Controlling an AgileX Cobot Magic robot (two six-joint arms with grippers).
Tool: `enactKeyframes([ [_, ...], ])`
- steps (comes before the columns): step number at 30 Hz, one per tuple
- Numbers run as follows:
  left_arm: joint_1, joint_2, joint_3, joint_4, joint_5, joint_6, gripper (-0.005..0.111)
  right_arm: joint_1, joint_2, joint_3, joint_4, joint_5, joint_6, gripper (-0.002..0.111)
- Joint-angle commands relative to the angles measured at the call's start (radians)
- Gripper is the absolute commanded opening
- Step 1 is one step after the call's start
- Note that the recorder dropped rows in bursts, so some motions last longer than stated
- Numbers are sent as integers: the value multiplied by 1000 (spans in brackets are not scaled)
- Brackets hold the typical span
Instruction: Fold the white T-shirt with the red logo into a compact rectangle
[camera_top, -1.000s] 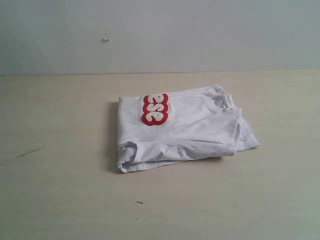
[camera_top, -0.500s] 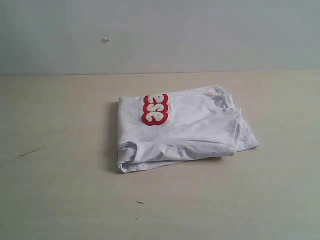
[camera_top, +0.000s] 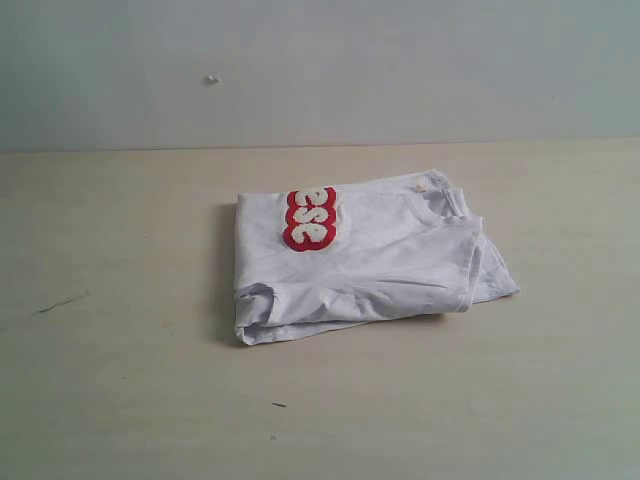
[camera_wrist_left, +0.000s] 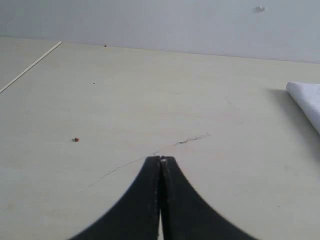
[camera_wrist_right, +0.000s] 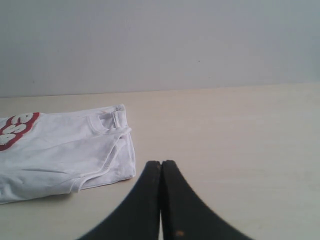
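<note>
The white T-shirt lies folded into a rough rectangle in the middle of the table. Its red logo shows on top near the far left corner, partly folded under, and the collar sits at the far right. No arm appears in the exterior view. In the left wrist view my left gripper is shut on nothing above bare table, with a corner of the T-shirt off to one side. My right gripper is also shut and empty, a short way from the T-shirt and its logo.
The pale wooden table meets a plain wall at the back. A thin dark scratch marks the left side, and a small dark speck lies near the front. A table edge shows in the left wrist view.
</note>
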Motion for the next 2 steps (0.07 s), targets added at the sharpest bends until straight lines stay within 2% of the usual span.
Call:
enactKeyframes([
  [1,0,-4,0,-2,-10,-1,0,-5,-5,5,-1,-1,1,0],
  [2,0,-4,0,-2,-10,-1,0,-5,-5,5,-1,-1,1,0],
])
